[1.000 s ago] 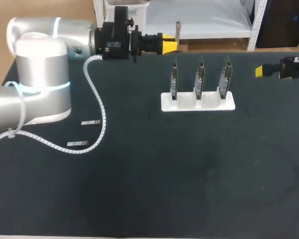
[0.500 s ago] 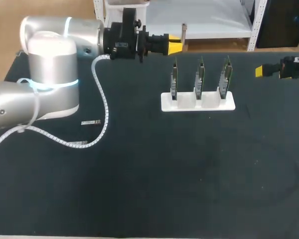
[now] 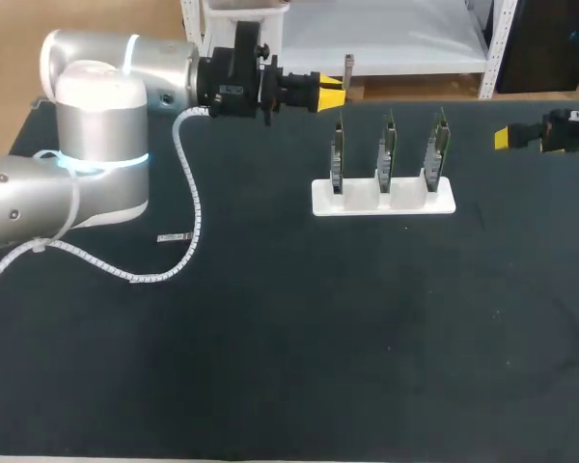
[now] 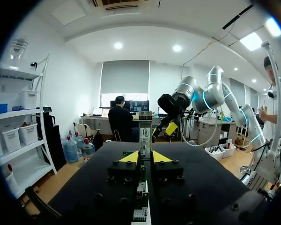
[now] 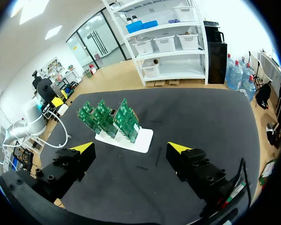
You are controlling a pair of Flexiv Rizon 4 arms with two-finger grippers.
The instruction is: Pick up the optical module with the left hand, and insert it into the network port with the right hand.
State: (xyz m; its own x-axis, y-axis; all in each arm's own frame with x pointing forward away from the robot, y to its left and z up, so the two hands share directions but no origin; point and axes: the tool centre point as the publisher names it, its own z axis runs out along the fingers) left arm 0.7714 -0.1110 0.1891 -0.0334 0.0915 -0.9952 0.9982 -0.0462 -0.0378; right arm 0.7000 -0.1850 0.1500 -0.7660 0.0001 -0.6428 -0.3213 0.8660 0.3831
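The left gripper [image 4: 145, 157] pinches the optical module [image 4: 144, 136] low — light, stiff, likely slick (metal shell); right gripper [image 5: 131, 148], spread wide, should take its free end.

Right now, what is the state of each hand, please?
Left hand: closed on the optical module.
Right hand: open, holding nothing.

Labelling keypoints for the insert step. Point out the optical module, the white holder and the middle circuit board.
optical module [image 4: 145, 138]: left wrist view, middle of its labelled face.
white holder [image 3: 386, 206]: head view, bare front edge of its base.
middle circuit board [image 3: 388, 149]: head view, mid-height on the upright board.
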